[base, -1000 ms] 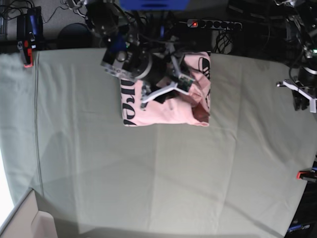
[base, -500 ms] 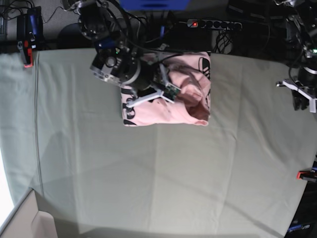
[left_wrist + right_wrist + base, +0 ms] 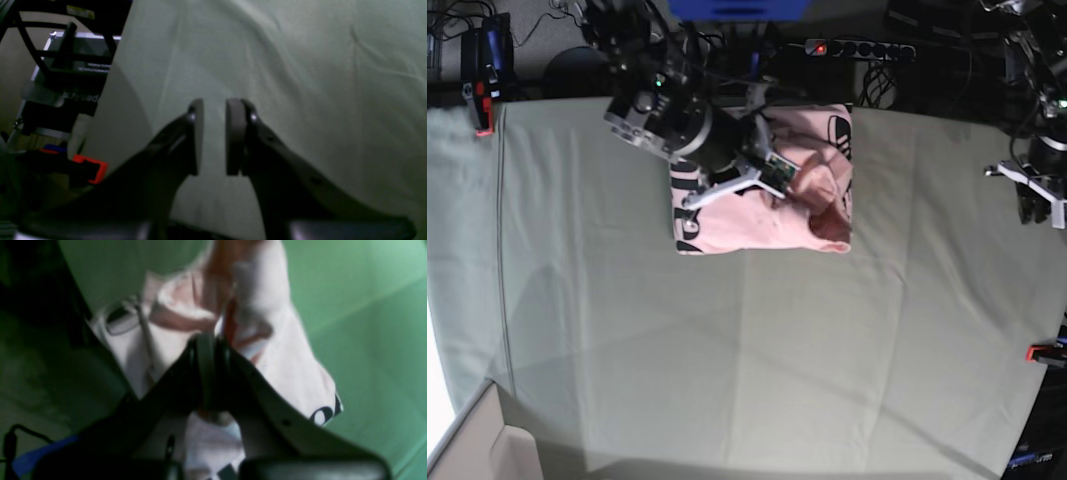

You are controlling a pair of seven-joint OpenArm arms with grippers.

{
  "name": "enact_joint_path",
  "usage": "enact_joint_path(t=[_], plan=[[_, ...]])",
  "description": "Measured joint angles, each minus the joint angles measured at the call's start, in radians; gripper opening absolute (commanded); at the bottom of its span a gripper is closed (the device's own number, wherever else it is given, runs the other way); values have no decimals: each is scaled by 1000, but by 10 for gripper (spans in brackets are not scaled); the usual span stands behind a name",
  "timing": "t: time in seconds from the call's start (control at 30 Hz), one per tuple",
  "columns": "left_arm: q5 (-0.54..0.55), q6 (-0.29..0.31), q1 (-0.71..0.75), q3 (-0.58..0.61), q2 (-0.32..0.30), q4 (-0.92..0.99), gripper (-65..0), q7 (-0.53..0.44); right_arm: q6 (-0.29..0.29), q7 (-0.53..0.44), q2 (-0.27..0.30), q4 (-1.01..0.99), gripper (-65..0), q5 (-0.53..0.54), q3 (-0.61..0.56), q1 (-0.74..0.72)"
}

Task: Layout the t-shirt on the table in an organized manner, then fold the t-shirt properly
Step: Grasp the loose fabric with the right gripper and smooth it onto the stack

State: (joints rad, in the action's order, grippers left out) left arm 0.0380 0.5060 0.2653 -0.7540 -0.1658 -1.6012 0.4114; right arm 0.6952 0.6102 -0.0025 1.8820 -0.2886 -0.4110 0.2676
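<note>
The pale pink t-shirt (image 3: 757,225) lies bunched in a rough square at the back middle of the grey-green table (image 3: 757,350), black lettering showing at its left edge. My right gripper (image 3: 785,178) is raised over the shirt. In the right wrist view its jaws (image 3: 207,343) are shut and pinch a ridge of pink t-shirt fabric (image 3: 293,366). My left gripper (image 3: 1039,200) hangs at the table's far right edge, away from the shirt. In the left wrist view it (image 3: 213,136) stands narrowly open over bare table cloth (image 3: 300,66) with nothing between its fingers.
Red clamps sit at the table's back left corner (image 3: 482,110) and right edge (image 3: 1045,352); one red clamp (image 3: 91,166) shows in the left wrist view. A power strip (image 3: 857,47) and cables lie behind the table. A pale box corner (image 3: 477,440) is at the front left.
My right gripper went from wide open to shut on the shirt's top fabric, and the arm shifted slightly left and back. The left arm has not moved.
</note>
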Motion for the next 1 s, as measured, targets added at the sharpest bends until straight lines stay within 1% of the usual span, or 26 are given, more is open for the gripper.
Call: enact_joint_path(t=[0.07, 0.13, 0.27, 0.37, 0.5, 0.63, 0.7, 0.83, 0.9, 1.0], plan=[[0, 0, 0, 0, 0, 0, -538, 0, 0, 8, 2, 13, -650, -3, -9, 20], [0, 0, 0, 0, 0, 0, -538, 0, 0, 18, 9, 15, -650, -11, -53, 27], [0, 0, 0, 0, 0, 0, -538, 0, 0, 7, 19, 16, -650, -8, -137, 33], [0, 0, 0, 0, 0, -2, -538, 0, 0, 21, 24, 16, -650, -14, -199, 35], [0, 0, 0, 0, 0, -2, -538, 0, 0, 18, 20, 15, -650, -12, -214, 25], [-1, 0, 2, 0, 0, -2, -538, 0, 0, 17, 19, -42, -648, -10, -214, -8], [0, 0, 3, 0, 0, -2, -538, 0, 0, 21, 19, -72, -607, -11, -213, -21], [0, 0, 3, 0, 1, -2, -538, 0, 0, 19, 19, -92, -502, -11, -213, -23], [0, 0, 3, 0, 2, -2, -538, 0, 0, 19, 19, -88, -444, -11, -213, -21], [0, 0, 2, 0, 3, -2, -538, 0, 0, 23, 20, -36, -391, -12, -213, -9]])
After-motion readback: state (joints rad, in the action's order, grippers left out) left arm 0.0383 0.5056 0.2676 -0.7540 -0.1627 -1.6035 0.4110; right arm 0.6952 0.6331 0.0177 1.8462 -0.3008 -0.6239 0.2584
